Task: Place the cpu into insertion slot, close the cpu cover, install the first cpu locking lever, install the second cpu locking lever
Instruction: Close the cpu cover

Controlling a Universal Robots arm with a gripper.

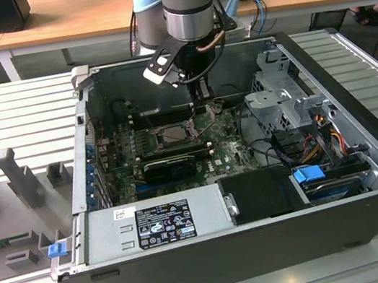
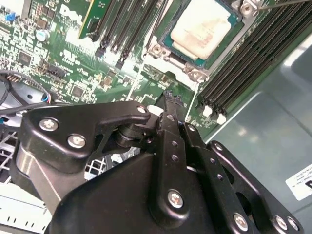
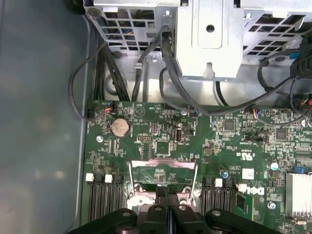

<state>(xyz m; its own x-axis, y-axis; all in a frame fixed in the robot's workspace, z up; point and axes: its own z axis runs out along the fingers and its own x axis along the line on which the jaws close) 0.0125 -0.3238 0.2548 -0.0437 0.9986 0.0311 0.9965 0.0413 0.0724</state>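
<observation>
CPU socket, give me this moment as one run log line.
cpu seated in insertion slot | cpu cover raised, not closed | gripper close to cover, contact unclear, jaws shut, holding nothing

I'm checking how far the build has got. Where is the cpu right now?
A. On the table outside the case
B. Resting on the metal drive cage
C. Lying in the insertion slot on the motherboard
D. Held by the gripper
C: in the second wrist view the cpu lies pale face up inside the insertion slot, with the gripper beside the socket.
</observation>
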